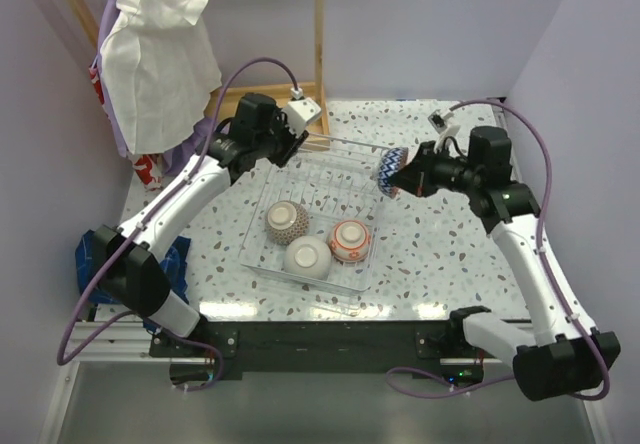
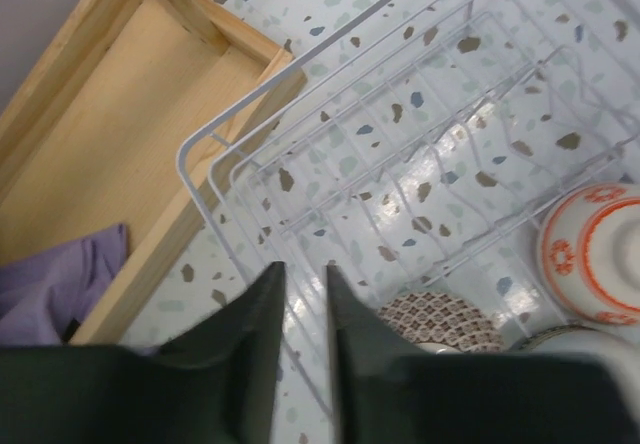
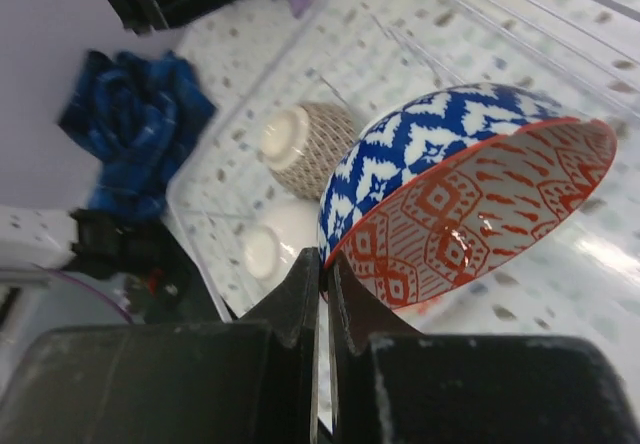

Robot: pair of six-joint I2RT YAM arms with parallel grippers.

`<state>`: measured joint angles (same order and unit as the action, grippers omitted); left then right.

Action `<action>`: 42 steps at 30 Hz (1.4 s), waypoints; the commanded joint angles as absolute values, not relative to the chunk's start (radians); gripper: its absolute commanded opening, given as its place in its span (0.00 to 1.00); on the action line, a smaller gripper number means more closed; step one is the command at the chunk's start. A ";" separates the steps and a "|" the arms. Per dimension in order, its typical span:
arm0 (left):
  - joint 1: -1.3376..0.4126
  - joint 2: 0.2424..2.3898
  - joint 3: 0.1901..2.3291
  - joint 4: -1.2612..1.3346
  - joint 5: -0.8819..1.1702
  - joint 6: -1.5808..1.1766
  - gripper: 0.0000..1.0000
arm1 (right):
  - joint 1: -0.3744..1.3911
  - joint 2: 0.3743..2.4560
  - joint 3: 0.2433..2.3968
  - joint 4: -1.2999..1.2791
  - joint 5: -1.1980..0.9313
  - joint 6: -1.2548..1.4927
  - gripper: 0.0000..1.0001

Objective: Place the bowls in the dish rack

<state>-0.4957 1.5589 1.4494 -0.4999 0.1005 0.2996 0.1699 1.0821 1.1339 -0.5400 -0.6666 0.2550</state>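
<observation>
Right gripper point(image 3: 322, 274) clamps the rim of a blue-and-red bowl point(image 3: 470, 194) above the dish rack point(image 1: 320, 224); left gripper point(image 2: 303, 294) hangs empty over the rack's far-left corner.

The right gripper's jaws are pinched tight on the bowl's rim, the bowl tipped on its side with its red patterned inside facing out, held in the air off the rack's far-right side. Below and to the left of that gripper, three bowls sit upside down in the rack: a brown patterned bowl point(image 1: 287, 221), a white bowl point(image 1: 307, 256) and an orange-and-white bowl point(image 1: 351, 241). The left gripper's jaws stand a narrow gap apart with nothing between them, over the rack's corner wire; a wooden frame point(image 2: 120, 154) lies just to its left on the speckled desk point(image 1: 450, 264). A blue cloth point(image 1: 180, 261) lies beside the left arm.
</observation>
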 commanded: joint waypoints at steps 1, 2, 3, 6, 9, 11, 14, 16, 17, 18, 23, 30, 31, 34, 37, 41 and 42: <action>-0.482 1.517 1.454 -0.503 0.196 0.275 0.08 | 0.291 1.097 0.997 0.076 -0.717 0.677 0.00; -0.480 1.520 1.457 -0.515 0.218 0.281 0.00 | 0.314 1.098 0.952 0.116 -0.710 0.695 0.00; -0.480 1.522 1.456 -0.529 0.247 0.282 0.00 | 0.357 1.110 0.931 0.153 -0.704 0.709 0.00; -0.477 1.529 1.444 -0.540 0.319 0.275 0.00 | 0.406 1.153 0.867 0.290 -0.692 0.748 0.00; -0.477 1.539 1.430 -0.538 0.365 0.253 0.00 | 0.426 1.195 0.839 0.389 -0.707 0.773 0.00; -0.477 1.539 1.413 -0.535 0.380 0.252 0.00 | 0.436 1.233 0.822 0.442 -0.718 0.785 0.00; -0.477 1.549 1.411 -0.557 0.396 0.270 0.00 | 0.466 1.291 0.798 0.494 -0.742 0.798 0.00; -0.477 1.555 1.408 -0.574 0.387 0.279 0.00 | 0.486 1.318 0.787 0.521 -0.752 0.798 0.00; -0.477 1.560 1.402 -0.577 0.385 0.284 0.00 | 0.495 1.347 0.781 0.529 -0.756 0.799 0.00; -0.476 1.560 1.396 -0.580 0.376 0.288 0.00 | 0.508 1.357 0.779 0.537 -0.762 0.799 0.00; -0.474 1.600 1.382 -0.617 0.399 0.317 0.00 | 0.537 1.396 0.762 0.529 -0.781 0.795 0.00; -0.476 1.617 1.330 -0.644 0.469 0.357 0.00 | 0.563 1.362 0.745 0.410 -0.782 0.712 0.00; -0.474 1.608 1.318 -0.637 0.471 0.357 0.00 | 0.563 1.359 0.749 0.390 -0.781 0.703 0.00; -0.476 1.605 1.287 -0.624 0.476 0.367 0.00 | 0.563 1.358 0.753 0.356 -0.769 0.692 0.00; -0.474 1.603 1.270 -0.632 0.479 0.373 0.00 | 0.563 1.367 0.758 0.325 -0.779 0.678 0.00; -0.479 1.582 1.249 -0.637 0.500 0.377 0.00 | 0.563 1.355 0.758 0.287 -0.782 0.652 0.00; -0.479 1.575 1.246 -0.640 0.515 0.379 0.00 | 0.563 1.355 0.758 0.263 -0.787 0.640 0.00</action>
